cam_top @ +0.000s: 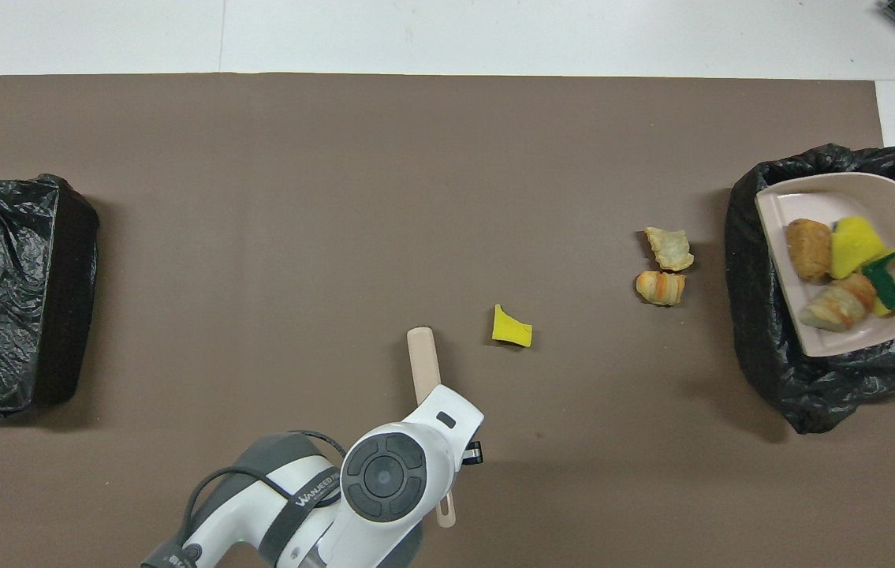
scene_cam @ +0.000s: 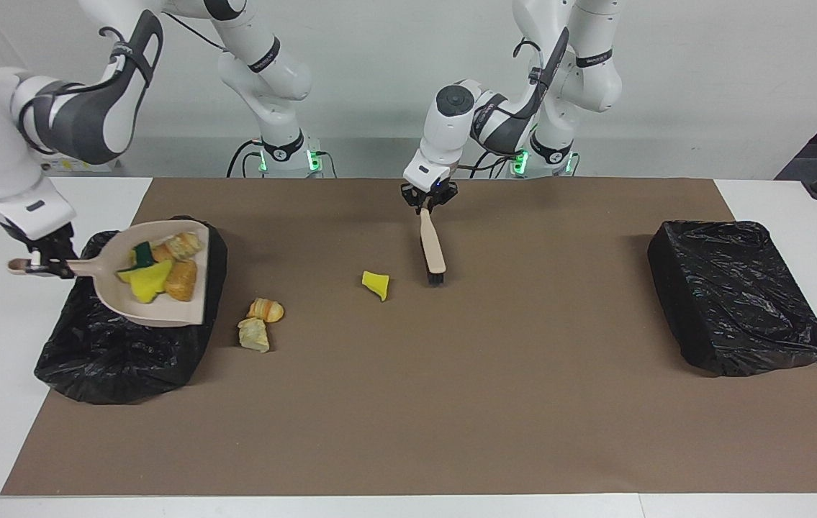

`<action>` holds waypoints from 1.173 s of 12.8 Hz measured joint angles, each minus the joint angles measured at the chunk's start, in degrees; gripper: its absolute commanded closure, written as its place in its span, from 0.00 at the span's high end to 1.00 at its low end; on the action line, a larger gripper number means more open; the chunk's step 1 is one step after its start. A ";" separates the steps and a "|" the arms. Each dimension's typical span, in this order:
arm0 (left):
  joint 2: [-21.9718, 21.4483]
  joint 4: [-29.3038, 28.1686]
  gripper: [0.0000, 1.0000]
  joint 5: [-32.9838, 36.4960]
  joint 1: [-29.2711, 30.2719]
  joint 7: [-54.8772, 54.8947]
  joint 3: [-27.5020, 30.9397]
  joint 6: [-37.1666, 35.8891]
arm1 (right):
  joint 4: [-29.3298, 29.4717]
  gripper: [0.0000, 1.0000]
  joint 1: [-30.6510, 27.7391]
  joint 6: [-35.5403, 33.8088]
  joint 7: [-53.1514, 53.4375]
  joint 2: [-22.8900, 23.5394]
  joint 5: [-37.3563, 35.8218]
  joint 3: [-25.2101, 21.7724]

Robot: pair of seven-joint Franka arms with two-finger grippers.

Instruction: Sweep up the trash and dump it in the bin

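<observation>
Over the black bin (scene_cam: 120,345) at the right arm's end of the bench (scene_cam: 408,403), my right end effector (scene_cam: 44,262) grips the handle of the beige dustpan (scene_cam: 131,306), holding it in the air above the bin's opening. Four bits of trash ride in the pan: a brown bread lump (scene_cam: 181,280), a yellow sponge chunk (scene_cam: 150,282), a sponge with a green face (scene_cam: 142,253) and a pale striped roll (scene_cam: 183,244). Two more bread lumps lie on the brown mat, just beside the bin toward the middle of the bench, touching or nearly so: a striped one (scene_cam: 266,309) nearer to the robots and a pale crumpled one (scene_cam: 253,336) farther from them. One yellow sponge chunk (scene_cam: 376,284) sits alone near the middle of the mat. My left end effector (scene_cam: 427,205) is closed on the handle of the beige brush (scene_cam: 432,248), whose dark bristles (scene_cam: 436,277) point down at the mat close beside that lone chunk. A second black bin (scene_cam: 736,295) stands at the left arm's end, well apart from everything else.
</observation>
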 measured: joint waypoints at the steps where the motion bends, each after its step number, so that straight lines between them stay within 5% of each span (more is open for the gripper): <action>1: 0.14 -0.11 0.00 -0.03 -0.36 -0.01 0.02 0.00 | 0.00 0.00 -1.48 0.00 -0.34 -0.34 -2.92 -0.01; 2: 0.43 -0.36 0.00 -0.05 -0.79 -0.01 -0.04 0.01 | 0.00 0.00 -2.34 0.12 -0.36 -0.44 -6.14 -0.02; 3: 0.88 -0.54 0.42 -0.06 -1.21 -0.02 -0.05 0.34 | -0.08 0.00 -2.73 0.41 -0.01 -0.45 -10.25 -0.01; 4: 0.99 -0.52 0.98 -0.06 -1.38 -0.02 -0.05 0.82 | -0.31 0.00 -2.69 0.54 1.39 -0.45 -14.00 0.05; 8: 0.98 0.23 1.00 -0.04 -0.67 -0.13 1.35 0.70 | -5.96 0.00 0.39 1.98 13.64 -3.11 -28.11 0.77; 15: -4.45 5.64 1.00 5.15 15.02 8.16 2.68 -10.90 | -12.32 0.00 3.10 1.63 18.99 -10.24 -42.49 0.52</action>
